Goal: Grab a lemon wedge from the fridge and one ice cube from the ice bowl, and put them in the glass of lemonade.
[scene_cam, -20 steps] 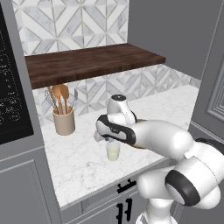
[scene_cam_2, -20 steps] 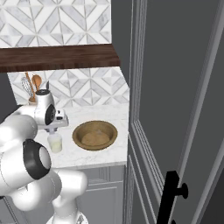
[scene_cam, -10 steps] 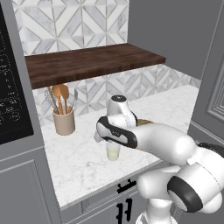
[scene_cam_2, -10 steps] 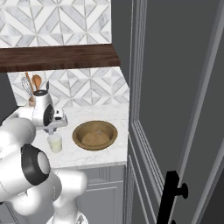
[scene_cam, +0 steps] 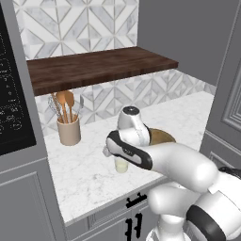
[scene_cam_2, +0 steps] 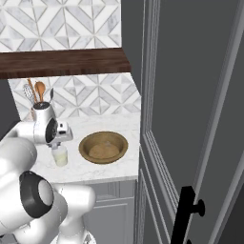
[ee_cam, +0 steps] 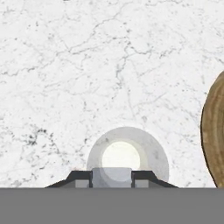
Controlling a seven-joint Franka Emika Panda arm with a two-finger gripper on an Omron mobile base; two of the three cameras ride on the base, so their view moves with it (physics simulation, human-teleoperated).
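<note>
The two-finger gripper (ee_cam: 112, 176) hangs just above the small clear glass of pale lemonade (ee_cam: 127, 158), jaws narrow around a pale translucent ice cube (ee_cam: 112, 174) (to drop it, I think); round wooden bowl (ee_cam: 213, 133) at three o'clock.

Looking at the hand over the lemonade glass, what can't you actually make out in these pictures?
- Glass of lemonade: upper part hidden behind the arm in the left base view.
- Ice bowl: cut off by the hand view's right edge.
</note>
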